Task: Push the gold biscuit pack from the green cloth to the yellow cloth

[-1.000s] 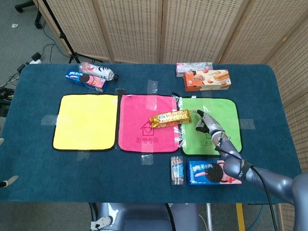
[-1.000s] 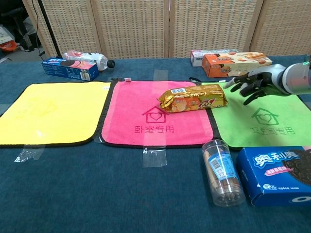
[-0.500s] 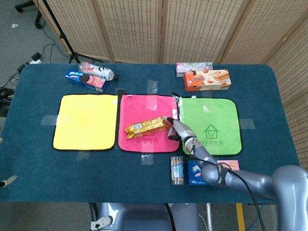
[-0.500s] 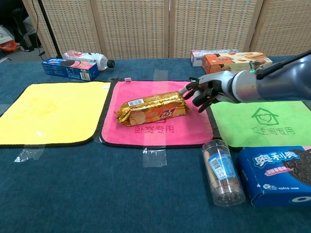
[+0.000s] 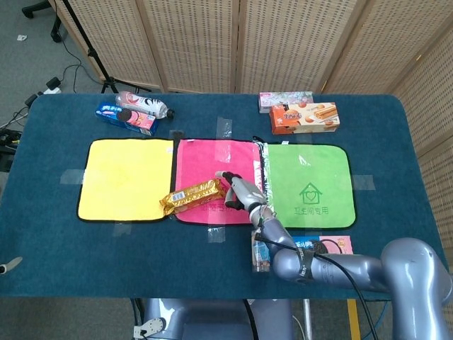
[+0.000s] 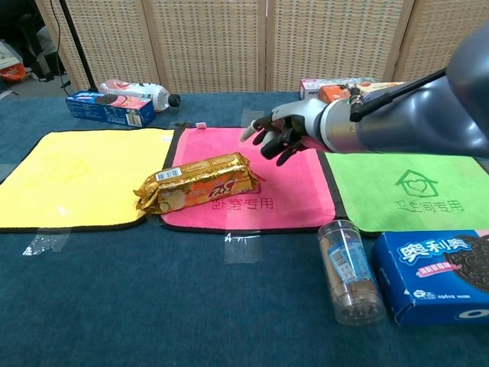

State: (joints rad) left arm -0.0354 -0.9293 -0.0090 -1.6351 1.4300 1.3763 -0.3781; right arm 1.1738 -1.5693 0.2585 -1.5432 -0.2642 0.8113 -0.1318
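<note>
Table (image 5: 64, 255): dark blue cover, bearing three cloths in a row.

Yellow cloth (image 5: 126, 178): leftmost, the destination; its surface is bare apart from the pack's left tip at its right edge.

Pink cloth (image 5: 212, 170): middle of the row.

Green cloth (image 5: 308, 180): rightmost, the starting place; the pack is no longer on it.

Right arm (image 6: 412, 126): reaches in over the pink cloth from the right.

Gold biscuit pack (image 6: 197, 182): lies on the left part of the pink cloth, its left end over the black border and just reaching the yellow cloth. Long axis runs roughly left to right, tilted so the left end sits nearer the robot and the right end further away. Barcode face up near the left end.

Right hand (image 6: 281, 131): fingers spread, holding nothing, just to the right of the pack's far end; contact cannot be confirmed.

Left hand: only a fingertip seen, at the left edge of the head view.

Progress, judged: well past halfway. Remaining: further push leftward until the whole pack rests on yellow.
</note>
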